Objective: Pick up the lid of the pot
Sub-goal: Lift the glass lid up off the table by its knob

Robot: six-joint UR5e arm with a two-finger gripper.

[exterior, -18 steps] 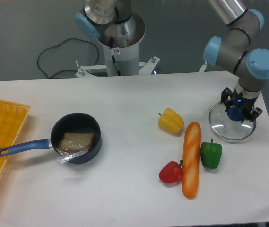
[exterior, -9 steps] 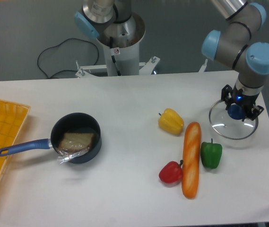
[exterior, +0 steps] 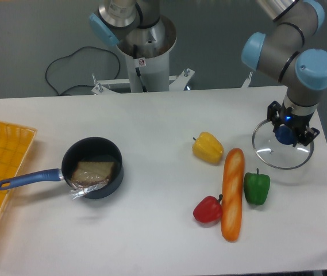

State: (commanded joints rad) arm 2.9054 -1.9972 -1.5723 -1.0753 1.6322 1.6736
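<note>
- The pincer (exterior: 293,125) is clenched on the blue knob (exterior: 284,135) of the clear pot lid (exterior: 273,152).
- The lid is at the right side of the desk (exterior: 146,230), near the green pepper (exterior: 257,188).
- A long orange item (exterior: 231,198) lies between the green pepper and a red one (exterior: 208,210).
- A black pan (exterior: 115,150) sits at left.

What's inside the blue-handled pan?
The pan holds a brown item with clear, crumpled plastic at its lower end in view, reaching the rim. The pan's floor directly under them is covered, so I can't tell whether anything else lies there.
</note>
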